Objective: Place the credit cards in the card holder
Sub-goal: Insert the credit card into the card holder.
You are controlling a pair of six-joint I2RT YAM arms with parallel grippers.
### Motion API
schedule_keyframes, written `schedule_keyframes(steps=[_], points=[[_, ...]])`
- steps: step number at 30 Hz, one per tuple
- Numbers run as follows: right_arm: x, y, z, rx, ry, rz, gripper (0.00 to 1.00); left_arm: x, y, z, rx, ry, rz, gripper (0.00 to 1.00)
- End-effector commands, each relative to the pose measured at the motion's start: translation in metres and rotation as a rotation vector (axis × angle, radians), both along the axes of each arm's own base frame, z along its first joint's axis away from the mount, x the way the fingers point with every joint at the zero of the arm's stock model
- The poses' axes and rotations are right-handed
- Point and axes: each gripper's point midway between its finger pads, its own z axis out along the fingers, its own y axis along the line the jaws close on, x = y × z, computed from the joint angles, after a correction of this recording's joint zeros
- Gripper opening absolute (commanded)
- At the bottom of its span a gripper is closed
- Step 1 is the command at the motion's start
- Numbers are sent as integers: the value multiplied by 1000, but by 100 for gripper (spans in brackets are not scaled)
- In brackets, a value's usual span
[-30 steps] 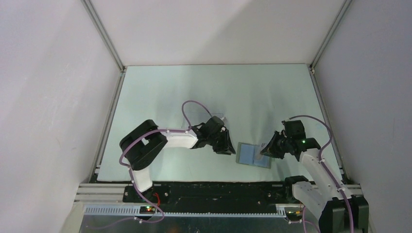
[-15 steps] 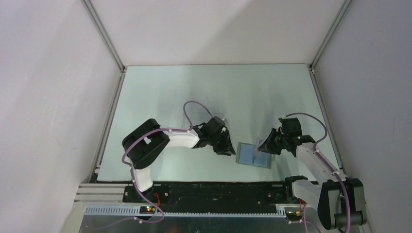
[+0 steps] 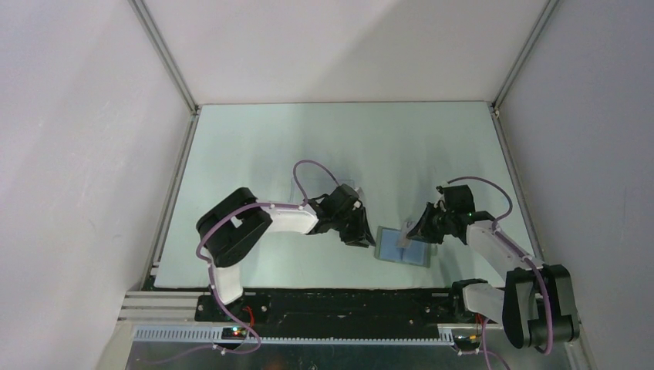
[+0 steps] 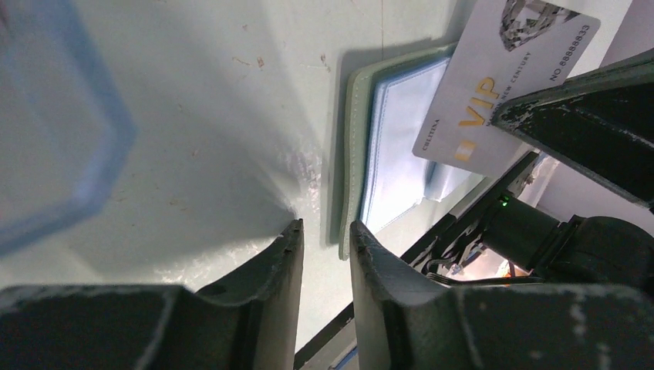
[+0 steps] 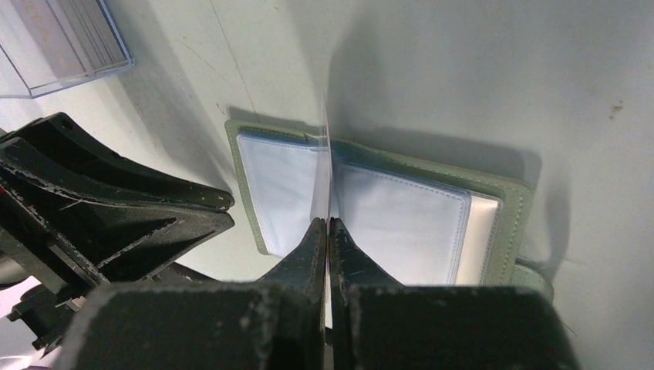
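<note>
1. Enclosure: plain white walls [image 3: 77, 154] on three sides of a pale green table [image 3: 308, 146], with both arms reaching in from the near edge.
2. Card holder [image 3: 402, 247]: one, lying open and flat on the table near the front edge, between the two arms. Its light-blue inside faces up, and its long axis runs left to right in the top view.
3. Right hand [image 5: 328, 231]: fingers pressed together on one credit card [image 4: 501, 85], which stands on edge directly over the open holder. In the right wrist view the card shows as a thin line crossing the holder's long axis, about where the two clear pockets meet.
4. Left hand [image 4: 325, 239]: fingers a little apart with nothing between them. The tips are low at the table, just beside the holder's left edge.
5. Deciding relation: the holder lies straight below the right hand's card, so that arm is the nearer one. In my judgement the coming move depends on getting the card's lower edge into a pocket mouth while the holder stays flat.
6. Count: one holder, one card in hand. More cards are stacked in a clear case [image 5: 54, 38] beyond the left hand, but their number cannot be read. A pale sliver in the holder's right pocket may be a card already seated, though the view is too poor to confirm.
</note>
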Motion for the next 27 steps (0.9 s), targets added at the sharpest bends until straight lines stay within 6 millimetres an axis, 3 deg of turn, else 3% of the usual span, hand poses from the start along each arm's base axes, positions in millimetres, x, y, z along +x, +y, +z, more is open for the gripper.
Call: schedule_keyframes(steps=[1,11,27], points=[[0,5,-6,-16,-23,69,0,5,-13,11,-38,-10,-14,34],[-7,20,-7,-17,-25,167,0,5,-13,9,-50,9,0,34],[-4,-18,0,-191,-13,-45,0,2,-6,6,-48,11,7,32]])
